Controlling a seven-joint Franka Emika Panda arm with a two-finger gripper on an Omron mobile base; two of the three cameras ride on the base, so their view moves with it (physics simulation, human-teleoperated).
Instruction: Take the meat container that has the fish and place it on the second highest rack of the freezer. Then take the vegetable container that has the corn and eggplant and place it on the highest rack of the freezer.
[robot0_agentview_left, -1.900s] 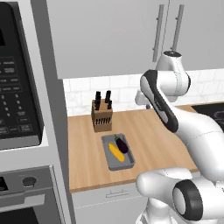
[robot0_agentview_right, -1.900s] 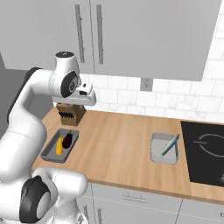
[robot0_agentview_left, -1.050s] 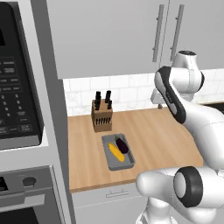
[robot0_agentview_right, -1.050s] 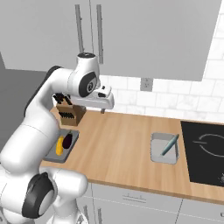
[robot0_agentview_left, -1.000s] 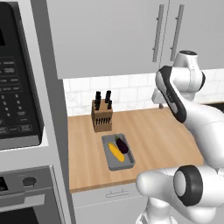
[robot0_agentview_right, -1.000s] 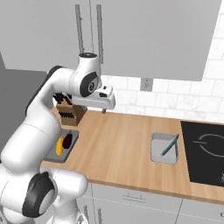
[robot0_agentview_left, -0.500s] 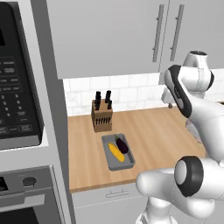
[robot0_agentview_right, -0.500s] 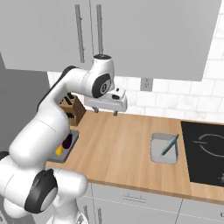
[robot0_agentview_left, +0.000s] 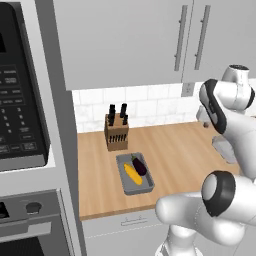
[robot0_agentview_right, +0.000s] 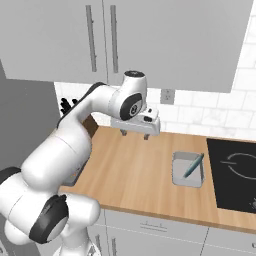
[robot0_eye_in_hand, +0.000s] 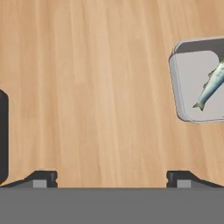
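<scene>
Far left: oven (robot0_agentview_left: 20, 115) stack, w/ knife block (robot0_agentview_left: 116, 131) by the back wall just right of it. Near that, veg tray (robot0_agentview_left: 135, 174) lies on the worktop (robot0_agentview_right: 135, 175) w/ corn (robot0_agentview_left: 133, 173) & eggplant (robot0_agentview_left: 139, 165) side by side inside, well left of the arm – prob parked for the 2nd half of the task. Middle: end effector (robot0_agentview_right: 134, 135) hangs above bare wood, jaws spread wide, nothing between them; hand view looks straight down at the worktop, so it's posed for a top-down pick. Right: fish tray (robot0_agentview_right: 188, 169) sits on the worktop just left of the cooktop (robot0_agentview_right: 235, 172), fish (robot0_agentview_right: 193, 165) lying diagonally across it, tip over the rim. In the hand view, tray is off to the right edge w/ fish tail (robot0_eye_in_hand: 210, 89) showing, so the end effector isn't over it yet. Judgement: reach phase of step 1; next needs more travel right, then descent onto a tray wall. Risk: rim is thin, grip could slip or tip the fish out.
</scene>
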